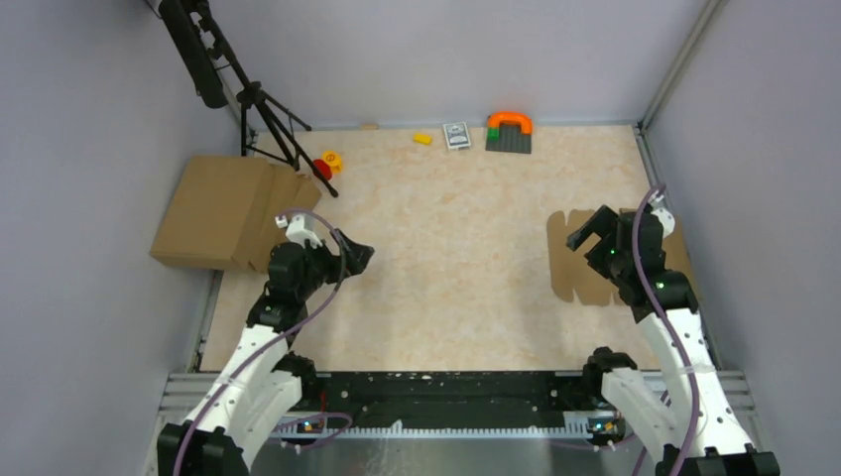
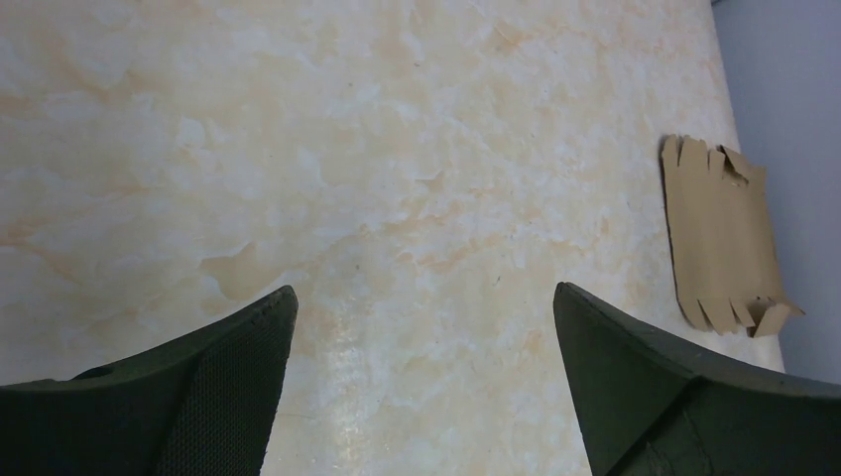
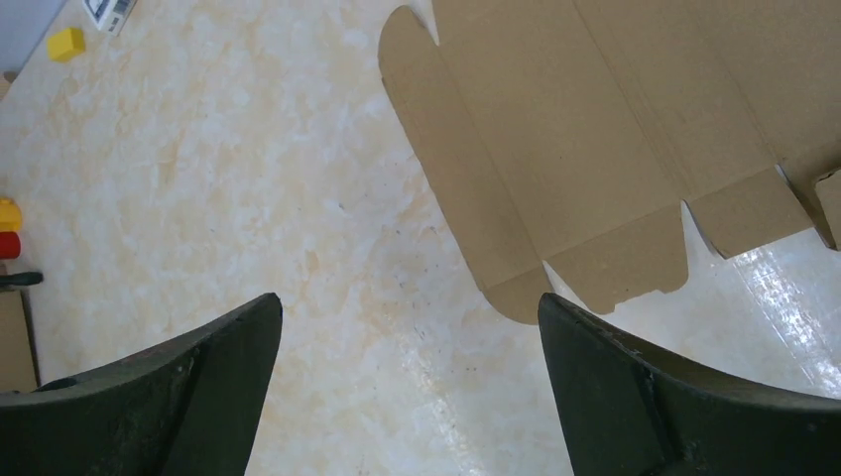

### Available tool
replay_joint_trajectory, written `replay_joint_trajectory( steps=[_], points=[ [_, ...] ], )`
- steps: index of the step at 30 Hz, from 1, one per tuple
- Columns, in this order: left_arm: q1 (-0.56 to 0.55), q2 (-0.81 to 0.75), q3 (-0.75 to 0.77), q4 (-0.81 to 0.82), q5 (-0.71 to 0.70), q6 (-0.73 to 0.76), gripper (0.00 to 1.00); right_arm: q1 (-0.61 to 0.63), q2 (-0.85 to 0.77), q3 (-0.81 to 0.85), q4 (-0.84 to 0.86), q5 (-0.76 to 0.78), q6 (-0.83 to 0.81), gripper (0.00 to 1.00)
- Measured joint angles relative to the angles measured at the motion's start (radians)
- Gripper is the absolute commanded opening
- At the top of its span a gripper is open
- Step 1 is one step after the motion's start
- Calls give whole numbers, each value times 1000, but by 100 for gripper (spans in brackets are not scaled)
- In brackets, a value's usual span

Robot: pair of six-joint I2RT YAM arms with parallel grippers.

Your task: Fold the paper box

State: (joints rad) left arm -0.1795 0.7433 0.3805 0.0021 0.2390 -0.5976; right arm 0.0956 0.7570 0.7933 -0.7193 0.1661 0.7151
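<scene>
The paper box [image 1: 563, 268] lies flat and unfolded on the right side of the table, a brown die-cut sheet with creases and rounded tabs. My right gripper [image 1: 587, 230] hovers over its left edge, open and empty. In the right wrist view the paper box [image 3: 595, 129] fills the upper right, and one corner tab sits just beyond my right gripper [image 3: 409, 296]. My left gripper [image 1: 355, 250] is at the table's left, far from the sheet, open with nothing in it. The left wrist view shows my left gripper [image 2: 424, 288] over bare table, with the paper box [image 2: 719, 238] far off.
A pile of flat brown cardboard [image 1: 223, 210] lies at the left edge, with a black tripod [image 1: 268, 119] behind it. Red and yellow toys [image 1: 327, 164], a yellow block [image 1: 422, 138], a small card [image 1: 456, 134] and a grey plate with an orange arch [image 1: 509, 132] line the back.
</scene>
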Motion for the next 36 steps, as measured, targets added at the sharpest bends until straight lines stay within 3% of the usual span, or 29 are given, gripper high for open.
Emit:
replay_joint_trajectory(
  steps=[8,13,20,22,25,26,30,36],
  points=[
    [0,-68,-68,7,-40,10,99,0,-60,-50,57,-35,-53,89],
    [0,-65,-130,58,3,23,99,0,-114,-124,121,-111,-124,89],
    [0,-7,-130,134,78,24,99,0,-83,-132,163,-74,-143,88],
    [0,10,-130,151,95,24,99,0,-43,-133,180,-77,-141,79],
    [0,21,-130,167,113,24,99,0,14,-158,227,-80,-130,54],
    [0,21,-130,171,116,24,99,0,28,-170,233,-68,-119,50],
    [0,20,-130,181,123,24,99,1,127,-197,233,45,-27,49],
    [0,20,-130,182,126,24,99,-1,392,-180,238,175,31,37]
  ],
)
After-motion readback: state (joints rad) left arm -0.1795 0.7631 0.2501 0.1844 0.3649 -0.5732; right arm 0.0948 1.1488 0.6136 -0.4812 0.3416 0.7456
